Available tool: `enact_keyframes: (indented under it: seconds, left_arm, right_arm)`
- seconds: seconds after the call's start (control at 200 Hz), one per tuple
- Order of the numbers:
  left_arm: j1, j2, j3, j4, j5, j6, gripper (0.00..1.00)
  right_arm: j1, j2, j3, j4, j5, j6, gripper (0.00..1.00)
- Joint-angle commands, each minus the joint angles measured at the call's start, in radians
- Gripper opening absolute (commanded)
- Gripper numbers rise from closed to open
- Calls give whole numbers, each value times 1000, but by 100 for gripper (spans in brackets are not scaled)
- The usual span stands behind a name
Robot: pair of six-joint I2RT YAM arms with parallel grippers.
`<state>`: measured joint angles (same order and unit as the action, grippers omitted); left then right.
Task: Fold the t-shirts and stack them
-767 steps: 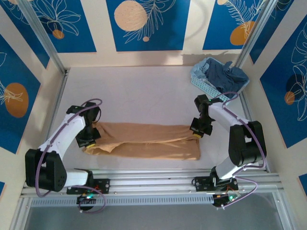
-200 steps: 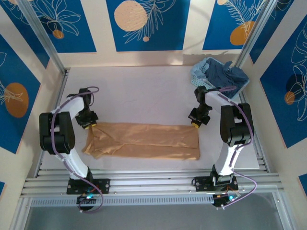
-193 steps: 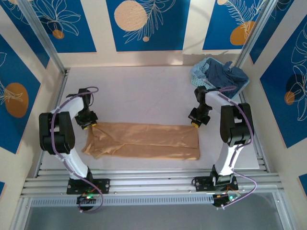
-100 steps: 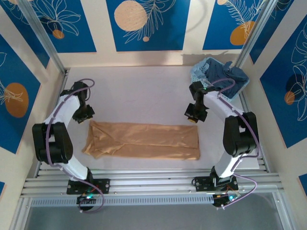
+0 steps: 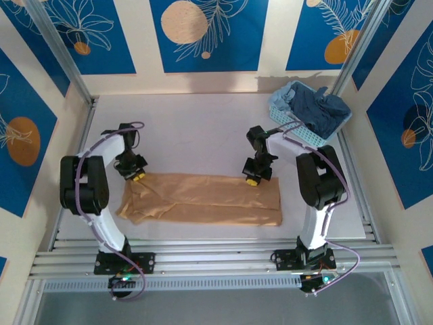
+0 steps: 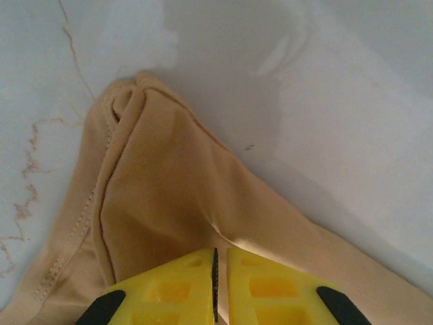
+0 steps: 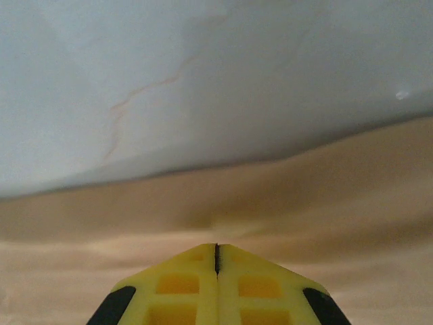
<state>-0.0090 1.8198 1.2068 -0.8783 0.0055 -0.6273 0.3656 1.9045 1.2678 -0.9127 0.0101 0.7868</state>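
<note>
The tan-orange t-shirt lies plain side up as a long folded strip across the near half of the table. My left gripper sits on its far-left corner. In the left wrist view the yellow jaws of that left gripper are nearly closed, and a ridge of tan cloth runs up into them. My right gripper rests on the strip's far edge, right of centre. Its jaws are pressed together with no cloth between them. The dark blue t-shirt is bunched in the basket.
The light-blue lattice basket stands at the back right corner by the frame post. Pale tabletop stretches behind the strip. Metal rails run along the near edge.
Half a second ago both grippers hung behind the shirt, off the cloth. Both have since come down onto its far edge, the right one moving left towards the middle.
</note>
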Motion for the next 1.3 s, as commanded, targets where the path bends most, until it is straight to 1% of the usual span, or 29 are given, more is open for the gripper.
enact_keyframes:
  seconds: [0.0, 0.085, 0.175, 0.215, 0.305, 0.355, 0.43, 0.51, 0.55, 0.68, 0.755, 0.815, 0.86, 0.905, 0.955, 1.065, 1.17, 1.235, 1.295]
  left_arm:
    - [18, 29, -12, -13, -61, 48, 12]
    - [23, 49, -11, -15, -99, 68, 12]
    - [25, 71, -10, -2, -109, 80, 15]
    - [25, 81, -10, 11, -96, 80, 18]
    - [24, 103, 4, 60, -28, 68, 22]
    - [16, 116, 28, 68, -18, 56, 25]
    - [5, 126, 74, 58, -33, 48, 33]
    - [-18, 85, 104, 47, -72, 45, 47]
    - [-38, 44, 111, 41, -88, 52, 49]
    - [-133, -130, 65, 14, -90, 82, 50]
    - [-207, -215, 9, -15, -70, 109, 50]
    - [-268, -273, -49, -21, -27, 128, 50]
    - [-319, -306, -88, -16, 18, 148, 49]
    - [-373, -322, -116, -23, 36, 162, 46]
    - [-428, -328, -138, -31, 39, 185, 43]
    - [-525, -308, -172, -32, 24, 221, 42]
    - [-586, -270, -179, -30, -8, 237, 44]
    - [-607, -253, -181, -33, -43, 241, 43]
    - [-614, -250, -182, -50, -107, 218, 42]
  right_arm:
    - [-49, 50, 27, -64, -14, 26, 2]
    - [-78, 79, 51, -78, -14, 36, 2]
    - [-94, 118, 84, -91, -19, 39, 2]
    - [-100, 135, 103, -98, -15, 39, 2]
    - [-121, 171, 147, -108, 3, 30, 2]
    - [-138, 192, 179, -110, 8, 21, 2]
    - [-164, 226, 239, -108, 13, -9, 2]
    - [-176, 256, 324, -116, -6, -66, 2]
    - [-171, 254, 365, -126, -7, -95, 3]
    - [-136, 164, 409, -122, 5, -159, 18]
    - [-112, 79, 373, -82, -7, -182, 26]
    - [-86, 8, 324, -39, -34, -199, 30]
    - [-70, -35, 283, -5, -69, -206, 31]
    - [-55, -77, 244, 21, -99, -207, 31]
    - [-43, -109, 211, 40, -127, -205, 31]
    - [-30, -151, 157, 50, -162, -200, 32]
    - [-34, -179, 112, 59, -178, -189, 32]
    - [-36, -192, 97, 62, -180, -184, 33]
    - [-37, -198, 90, 62, -185, -180, 33]
